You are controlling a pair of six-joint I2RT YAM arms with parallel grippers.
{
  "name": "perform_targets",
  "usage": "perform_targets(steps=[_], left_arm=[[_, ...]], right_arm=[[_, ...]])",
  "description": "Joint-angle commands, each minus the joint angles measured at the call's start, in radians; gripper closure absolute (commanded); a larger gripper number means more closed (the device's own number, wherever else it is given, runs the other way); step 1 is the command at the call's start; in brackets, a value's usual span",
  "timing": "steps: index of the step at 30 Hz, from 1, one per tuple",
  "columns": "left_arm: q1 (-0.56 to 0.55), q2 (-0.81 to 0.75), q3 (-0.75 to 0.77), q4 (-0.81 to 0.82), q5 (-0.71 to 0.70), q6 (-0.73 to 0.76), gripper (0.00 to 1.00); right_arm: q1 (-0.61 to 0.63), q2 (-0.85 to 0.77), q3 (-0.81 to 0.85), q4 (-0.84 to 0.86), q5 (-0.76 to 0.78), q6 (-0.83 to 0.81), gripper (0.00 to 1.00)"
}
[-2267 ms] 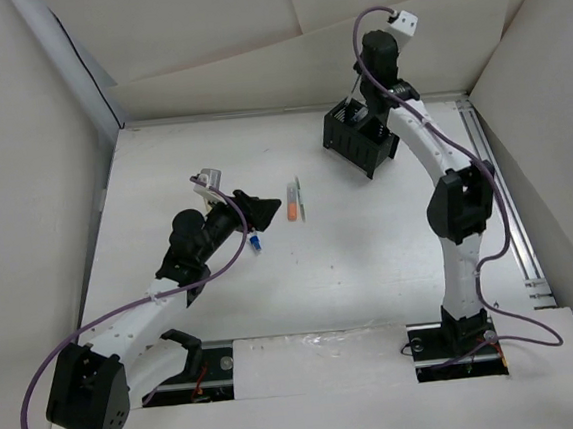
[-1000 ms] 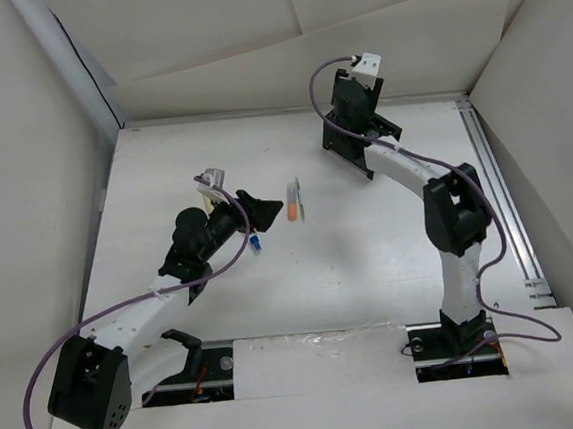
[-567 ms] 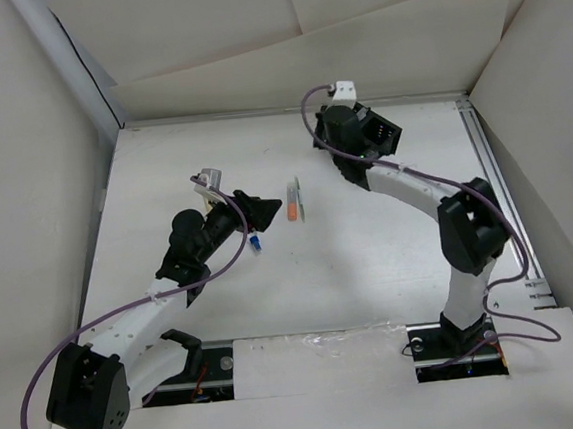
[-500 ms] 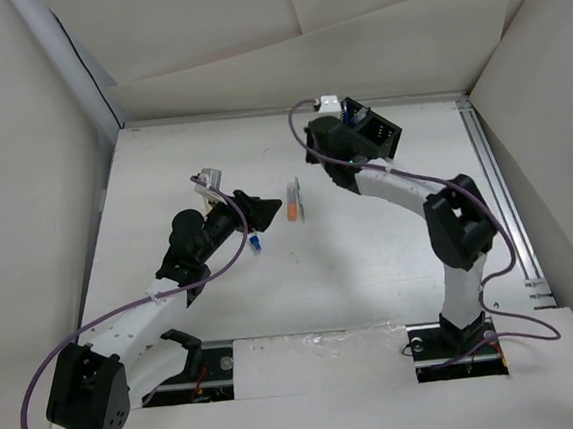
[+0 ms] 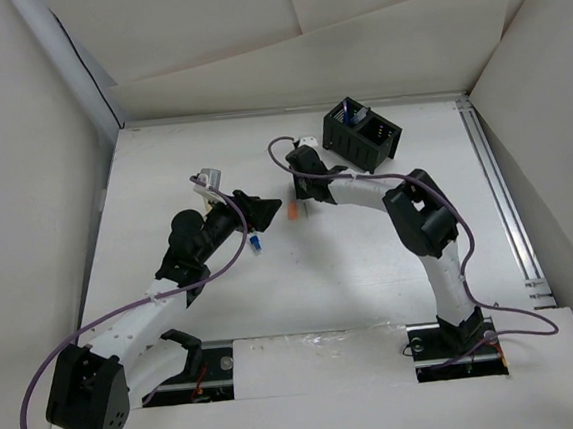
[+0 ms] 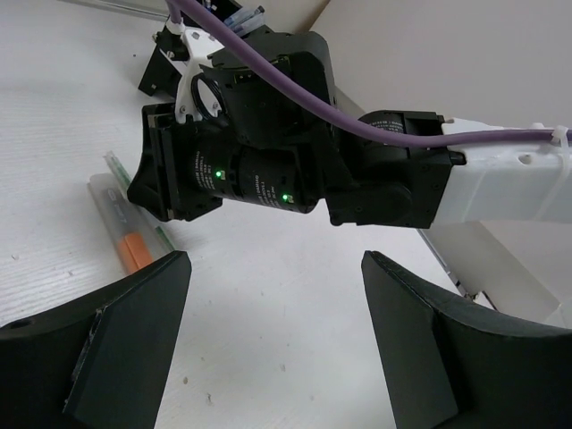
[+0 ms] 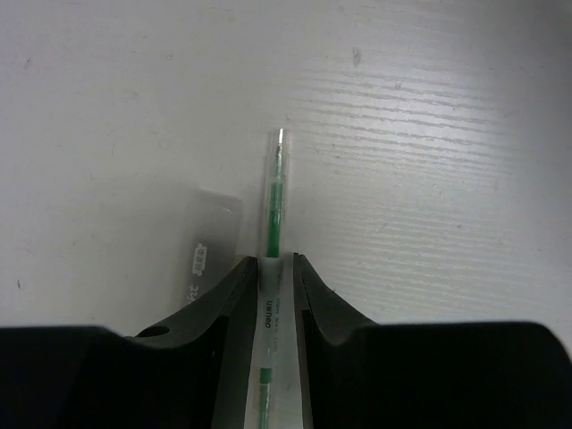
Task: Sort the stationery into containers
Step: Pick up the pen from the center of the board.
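My right gripper [image 5: 299, 187] is down at the table's middle, its jaws still slightly open on both sides of a thin clear pen with a green refill [image 7: 274, 192] that lies on the table. A grey marker with an orange end [image 5: 292, 212] lies right beside it; it also shows in the left wrist view [image 6: 125, 239]. A stubby white-blue marker [image 5: 255, 243] lies under my left arm. My left gripper [image 5: 263, 211] is open and empty, just left of the marker, also in its wrist view [image 6: 277, 349]. The black organiser [image 5: 361, 136] stands at the back with pens in it.
My right arm's wrist [image 6: 259, 152] fills the left wrist view, close in front of my left gripper. White walls enclose the table at the back and sides. A metal rail [image 5: 501, 196] runs along the right edge.
My right arm has swung from above the organiser to the left and down to the pens in the middle, and its jaws now sit around the green pen. The left arm has not moved.
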Motion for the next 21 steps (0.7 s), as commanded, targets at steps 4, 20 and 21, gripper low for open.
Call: perform_targets(steps=[4, 20, 21], left_arm=[[-0.003, -0.025, 0.005, 0.052, 0.005, -0.004, 0.26], [-0.003, -0.034, 0.005, 0.052, 0.005, -0.004, 0.26], [-0.003, -0.034, 0.005, 0.052, 0.005, -0.004, 0.26]], right_arm=[[-0.005, 0.044, 0.091, -0.019, 0.016, 0.030, 0.71], [-0.043, 0.176, 0.331, -0.199, 0.004, 0.021, 0.67], [-0.043, 0.185, 0.342, -0.199, 0.004, 0.021, 0.67]])
